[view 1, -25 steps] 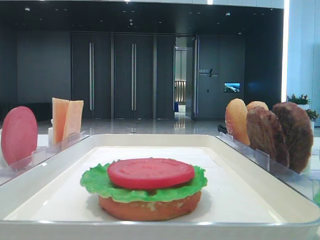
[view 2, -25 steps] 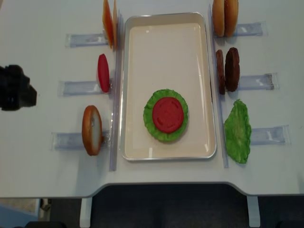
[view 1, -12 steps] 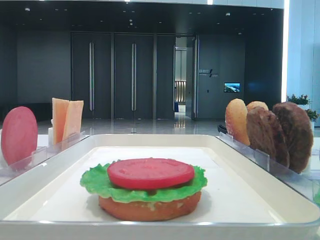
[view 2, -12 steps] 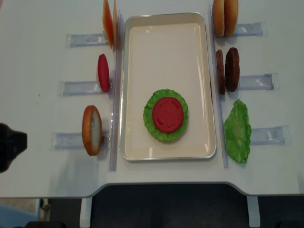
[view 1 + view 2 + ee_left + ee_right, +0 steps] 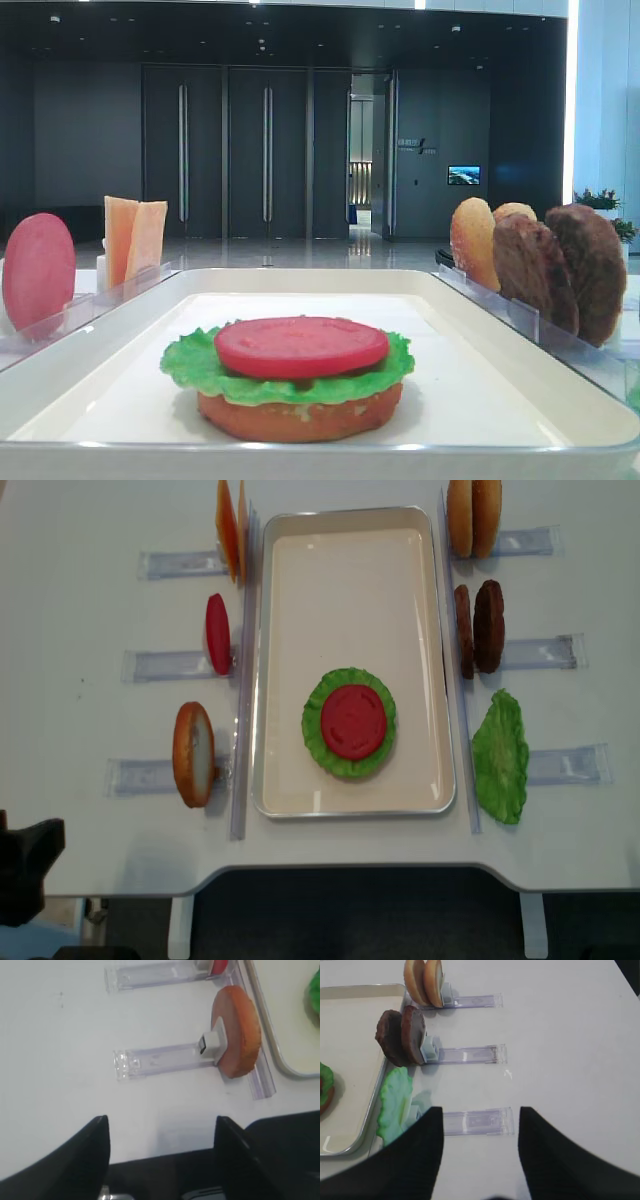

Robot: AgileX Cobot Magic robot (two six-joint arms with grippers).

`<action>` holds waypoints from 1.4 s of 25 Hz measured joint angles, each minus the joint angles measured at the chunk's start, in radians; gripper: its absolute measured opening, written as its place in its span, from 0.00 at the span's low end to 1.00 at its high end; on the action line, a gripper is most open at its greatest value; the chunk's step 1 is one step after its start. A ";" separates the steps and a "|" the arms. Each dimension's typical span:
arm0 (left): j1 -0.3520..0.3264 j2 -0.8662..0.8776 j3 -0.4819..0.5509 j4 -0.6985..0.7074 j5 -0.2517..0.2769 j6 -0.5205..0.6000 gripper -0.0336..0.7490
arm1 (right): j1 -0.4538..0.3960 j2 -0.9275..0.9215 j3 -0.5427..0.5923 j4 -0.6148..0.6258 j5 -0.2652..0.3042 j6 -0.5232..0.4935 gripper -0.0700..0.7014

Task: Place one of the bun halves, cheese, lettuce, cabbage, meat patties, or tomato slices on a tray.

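White tabletop (image 5: 90, 600) carries the white tray (image 5: 350, 525), where a tomato slice (image 5: 353, 721) lies on lettuce (image 5: 318, 742) over a bun half (image 5: 300, 418). Left of the tray, another bun half (image 5: 193, 754) stands in its clear rack (image 5: 160, 1060). Both the left gripper (image 5: 160, 1135) and right gripper (image 5: 480, 1125) are at least partly open, holding nothing.

You see a glossy white tray (image 5: 350, 580) with a shiny metallic-looking rim; beside it, clear plastic racks (image 5: 175, 665) lie on the matt white table (image 5: 80, 730). The meat patties (image 5: 480, 627) look rough, the tomato slice (image 5: 353, 721) smooth.
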 joint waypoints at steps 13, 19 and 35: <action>0.000 -0.289 0.038 -0.019 -0.057 0.010 0.67 | 0.000 0.000 0.000 0.000 0.000 0.000 0.53; 0.000 -0.308 0.039 -0.019 -0.062 0.013 0.63 | 0.000 0.000 0.000 0.000 0.000 0.000 0.53; 0.002 -0.308 0.039 -0.032 -0.062 0.025 0.35 | 0.000 0.000 0.000 0.000 0.000 0.000 0.53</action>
